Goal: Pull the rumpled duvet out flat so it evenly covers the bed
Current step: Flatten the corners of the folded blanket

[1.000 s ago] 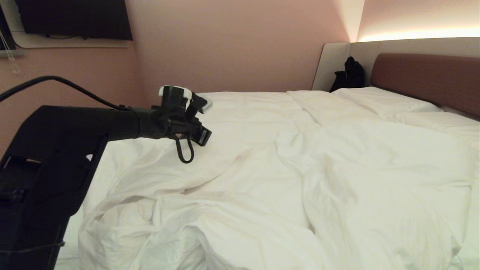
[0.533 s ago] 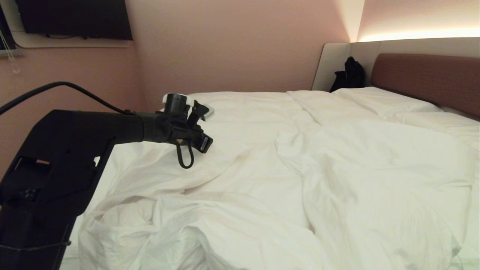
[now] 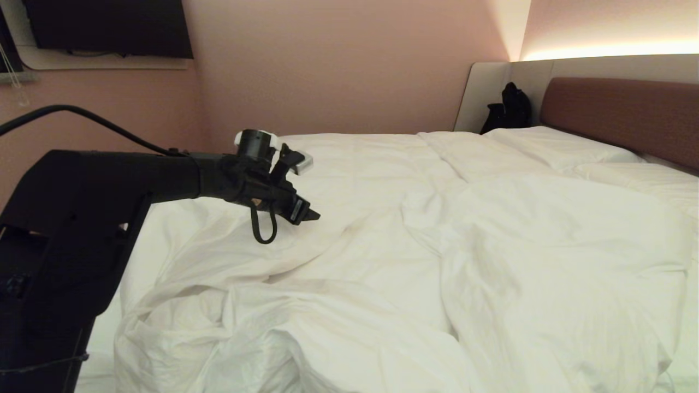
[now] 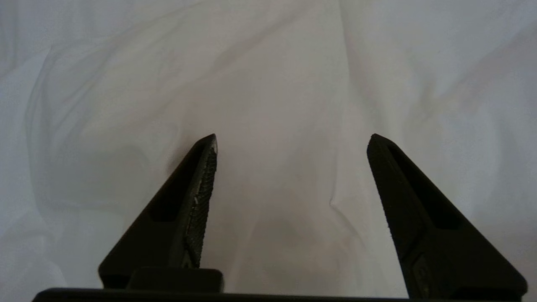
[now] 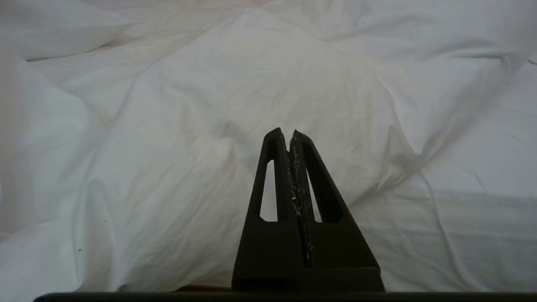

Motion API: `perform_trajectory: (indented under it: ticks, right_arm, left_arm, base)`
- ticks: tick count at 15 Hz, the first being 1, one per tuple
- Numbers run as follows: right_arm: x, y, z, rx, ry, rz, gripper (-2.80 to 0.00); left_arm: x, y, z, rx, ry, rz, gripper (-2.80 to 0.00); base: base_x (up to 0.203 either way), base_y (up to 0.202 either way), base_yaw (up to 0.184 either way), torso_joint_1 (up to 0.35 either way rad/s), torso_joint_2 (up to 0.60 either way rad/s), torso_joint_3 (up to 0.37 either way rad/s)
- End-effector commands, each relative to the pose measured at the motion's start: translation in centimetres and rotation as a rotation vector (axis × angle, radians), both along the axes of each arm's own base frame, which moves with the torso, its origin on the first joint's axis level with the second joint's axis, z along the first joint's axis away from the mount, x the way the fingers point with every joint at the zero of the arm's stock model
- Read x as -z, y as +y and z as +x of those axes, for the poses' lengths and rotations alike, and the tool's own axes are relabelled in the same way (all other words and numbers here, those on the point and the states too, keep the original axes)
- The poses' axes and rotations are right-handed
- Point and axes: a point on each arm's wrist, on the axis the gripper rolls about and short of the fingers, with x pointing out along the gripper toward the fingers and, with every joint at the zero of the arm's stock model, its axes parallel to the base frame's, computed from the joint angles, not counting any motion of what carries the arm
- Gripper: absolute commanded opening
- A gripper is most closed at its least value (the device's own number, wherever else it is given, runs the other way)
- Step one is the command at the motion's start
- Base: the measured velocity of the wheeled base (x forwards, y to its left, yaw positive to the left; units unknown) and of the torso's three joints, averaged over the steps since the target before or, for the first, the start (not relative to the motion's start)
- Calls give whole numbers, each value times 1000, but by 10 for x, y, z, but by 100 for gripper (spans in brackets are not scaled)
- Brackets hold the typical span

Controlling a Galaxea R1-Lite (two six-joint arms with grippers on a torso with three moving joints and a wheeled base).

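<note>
The white duvet (image 3: 437, 245) lies rumpled over the bed (image 3: 628, 112), bunched into thick folds at the near left corner (image 3: 246, 338). My left gripper (image 3: 311, 215) reaches out over its left part, just above the cloth. In the left wrist view the left gripper (image 4: 293, 140) stands open, with only creased duvet (image 4: 277, 84) showing between the fingers and nothing held. My right gripper (image 5: 290, 132) is shut and empty, hovering over more duvet folds (image 5: 235, 79); it is outside the head view.
White pillows (image 3: 557, 144) lie along the brown headboard. A black bag (image 3: 508, 109) stands at the bed's far corner against the pale panel. A pink wall runs along the far side, with a dark screen (image 3: 109, 27) at the upper left.
The left gripper's jaws have gone from shut to open. The hand has tipped and shifted slightly right and down over the duvet. The duvet's folds look unchanged.
</note>
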Motion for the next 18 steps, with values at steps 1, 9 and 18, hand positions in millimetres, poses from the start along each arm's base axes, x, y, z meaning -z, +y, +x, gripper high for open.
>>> perform_trajectory:
  ticks: [1, 9, 18]
  right_arm:
    - [0, 0, 0, -1, 0, 0, -280]
    - [0, 0, 0, 0, 0, 0, -280]
    - [0, 0, 0, -1, 0, 0, -280]
  left_arm:
    - [19, -2, 6, 14, 30, 31, 0]
    - [91, 7, 32, -12, 111, 61, 0]
    - [106, 10, 36, -19, 128, 63, 0]
  base:
    - [0, 0, 0, 0, 0, 0]
    - [0, 0, 0, 0, 0, 0]
    - [0, 0, 0, 0, 0, 0]
